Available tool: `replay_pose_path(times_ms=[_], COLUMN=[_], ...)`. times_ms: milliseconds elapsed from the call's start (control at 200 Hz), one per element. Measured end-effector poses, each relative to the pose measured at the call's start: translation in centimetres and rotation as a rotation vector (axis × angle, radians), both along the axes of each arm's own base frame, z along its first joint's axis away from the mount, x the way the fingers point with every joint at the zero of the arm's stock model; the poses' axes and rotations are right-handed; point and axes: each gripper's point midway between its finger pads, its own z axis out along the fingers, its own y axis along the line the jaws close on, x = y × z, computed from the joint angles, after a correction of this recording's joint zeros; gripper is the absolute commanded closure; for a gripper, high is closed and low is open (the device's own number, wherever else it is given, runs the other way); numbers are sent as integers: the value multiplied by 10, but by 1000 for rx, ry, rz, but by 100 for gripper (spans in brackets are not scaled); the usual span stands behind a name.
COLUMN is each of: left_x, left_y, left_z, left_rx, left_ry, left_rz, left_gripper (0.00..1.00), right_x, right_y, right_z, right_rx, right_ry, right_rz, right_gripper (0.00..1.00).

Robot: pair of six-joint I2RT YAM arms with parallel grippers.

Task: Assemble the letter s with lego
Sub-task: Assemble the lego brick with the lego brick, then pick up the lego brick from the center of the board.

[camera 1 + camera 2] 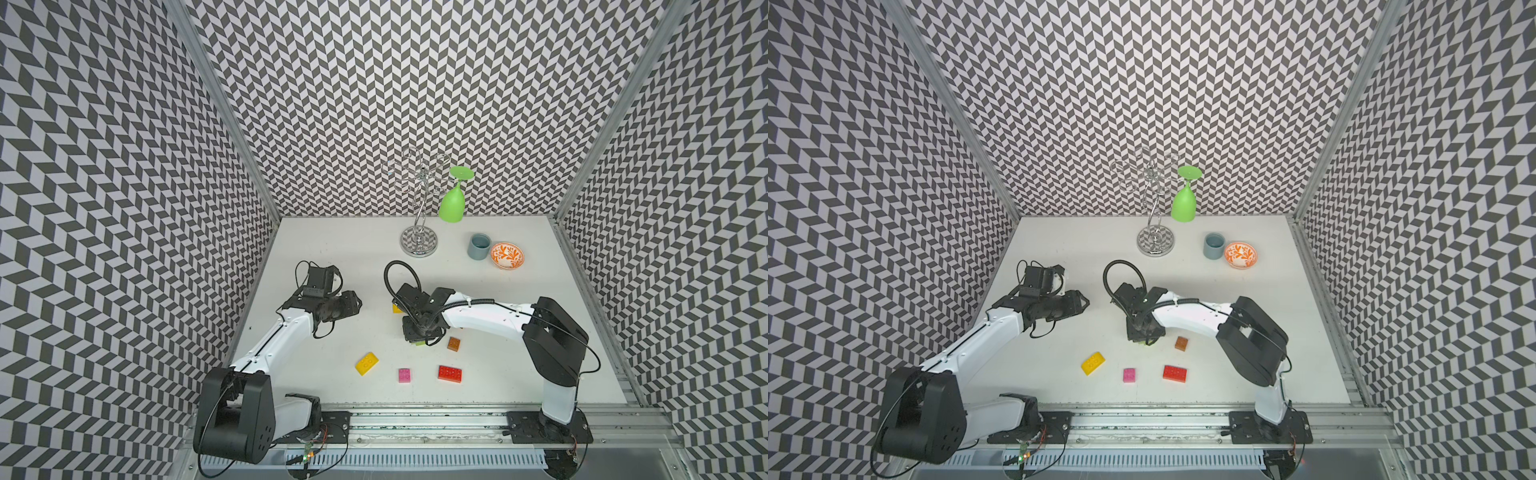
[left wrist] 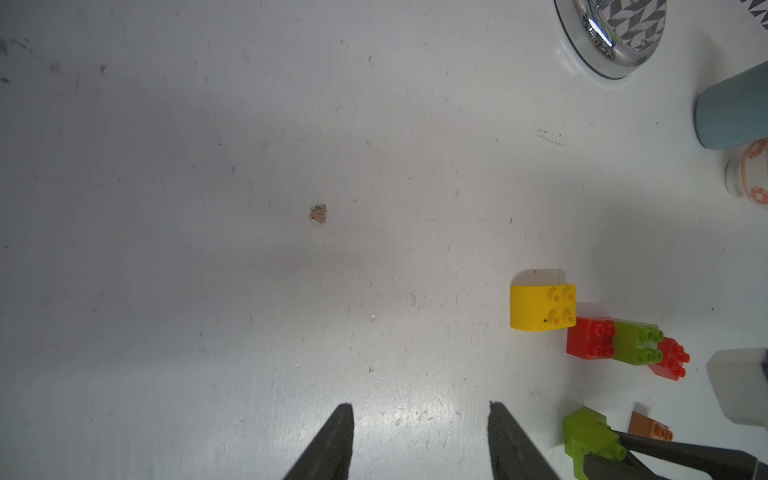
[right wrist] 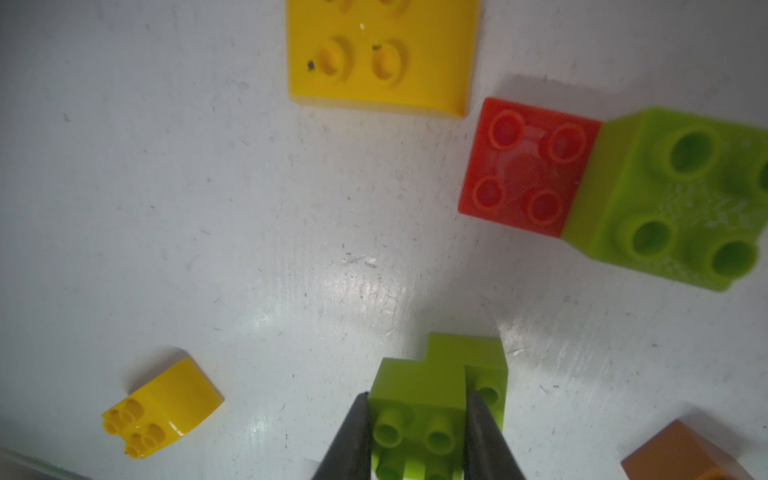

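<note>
At the centre of the work is a stepped pair of lime green studded plastic bricks (image 3: 415, 382), pinched across its upper brick by the right gripper (image 3: 417, 394), whose black jaws are clamped on its two flanks. We read that side grip as a way to leave studs and underside free for pressing on. We cannot tell whether the pair rests on the white tabletop (image 3: 208, 208) or hangs just above it. Ahead of the jaws lies the start of the letter: a long red studded brick (image 3: 528, 166) with a third lime green brick (image 3: 673, 195) seated on it, and a yellow brick with a rounded side (image 3: 382, 54) just beside the red end, apparently placed as a curve of the S. We judge the held pair is meant to join this row. Spare pieces lie spread apart nearer the arm bases, leaving room to grasp each: a second yellow rounded brick (image 1: 367, 363), a small pink brick (image 1: 404, 375), a loose red brick (image 1: 449, 373) and a brown brick (image 1: 454, 343). The left gripper (image 2: 419, 405) hovers over bare table, jaws apart and empty, likely kept clear of the build. Well apart at the far edge stand a chrome wire glass stand (image 1: 419, 241) with a green plastic goblet (image 1: 452, 203) hung upside down, a grey-blue cup (image 1: 478, 246) and an orange-patterned bowl (image 1: 507, 255)
</note>
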Motion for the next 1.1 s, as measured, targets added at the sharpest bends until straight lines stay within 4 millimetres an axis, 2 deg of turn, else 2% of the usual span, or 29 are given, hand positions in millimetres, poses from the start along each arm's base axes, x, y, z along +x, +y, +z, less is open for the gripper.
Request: replay_pose_path(times_ms=[75, 225, 285, 351, 436, 506, 596, 651, 681, 716, 751, 806, 876, 971, 1102], left_x=[0, 0, 0, 0, 1, 1, 1, 1, 1, 1, 1, 2, 2, 3, 3], left_y=[0, 1, 1, 1, 2, 2, 2, 3, 3, 3, 3, 4, 4, 4, 4], left_z=[0, 0, 0, 0, 0, 0, 1, 2, 3, 4, 4, 5, 5, 6, 6], left_rx=[0, 0, 0, 0, 0, 0, -1, -1, -2, -2, -3, -3, -3, -4, -4], left_ry=[0, 0, 0, 0, 0, 0, -4, -7, -10, -13, -15, -18, -20, -23, -23], left_rz=[0, 3, 5, 5, 6, 6, 6, 9, 9, 10, 11, 13, 13, 14, 15], left_gripper=[44, 43, 43, 42, 42, 42, 42, 42, 42, 42, 42, 42, 42, 42, 42], right_x=[1, 3, 6, 11, 15, 22, 27, 22, 17, 14, 11, 10, 14, 16, 12], right_y=[0, 2, 8, 15, 19, 14, -3, -22, -31, -40, -47, -51, -49, -42, -42], right_z=[2, 12, 21, 35, 60, 93, 147, 178, 191, 199, 205, 205, 195, 157, 115], right_rx=[-1, -5, 15, 39, 70, 94, 165, 196, 206, 198, 175, 113, 15, -107, -160], right_ry=[-2, -8, -21, -46, -102, -214, -462, -630, -713, -802, -883, -957, -991, -927, -824], right_rz=[-1, 21, 32, 59, 103, 145, 209, 296, 347, 406, 481, 598, 756, 991, 1219], right_gripper=[52, 23, 18, 16, 17, 21, 36, 61, 70, 71, 63, 44, 30, 24, 24])
